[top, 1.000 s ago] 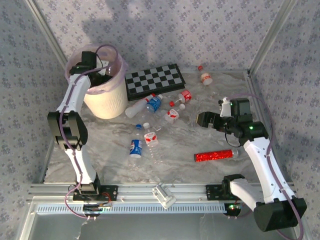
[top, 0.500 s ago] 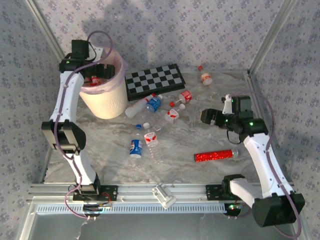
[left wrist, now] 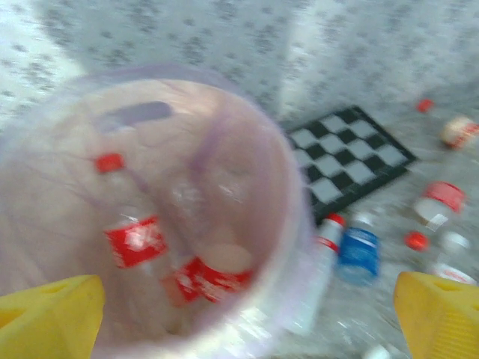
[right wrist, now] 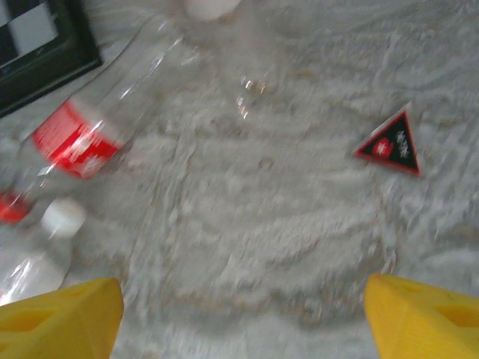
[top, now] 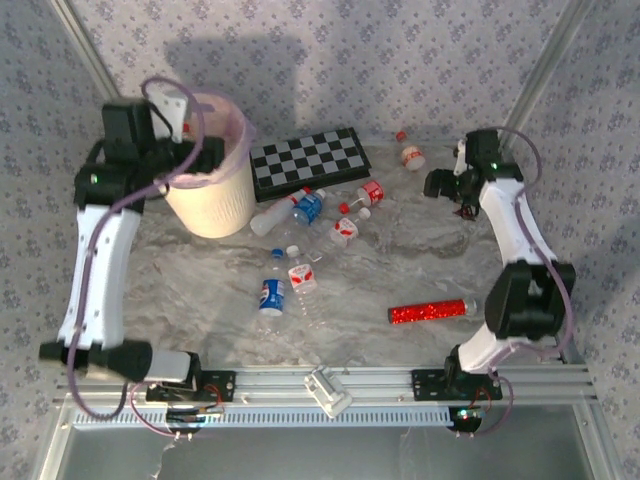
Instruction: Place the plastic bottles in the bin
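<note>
On the table (top: pixel 200 290), the plastic bottles (top: pixel 271 296) are judged light, crushable and slippery, best clamped across the labelled middle; left gripper (left wrist: pixel 243 318) and right gripper (right wrist: pixel 243 310) are spread wide, empty

Round cream-white bin (top: pixel 212 205), upright, lined with a translucent pink bag. Inside the bin, at least two clear bottles with red labels (left wrist: pixel 135 241), lying down, blurred. Just right of the bin, a loose scatter of small clear bottles (top: pixel 303 280), red or blue labels, red or white caps. Farthest right of the bin, one red-labelled bottle (top: pixel 411 156), well apart.
</note>
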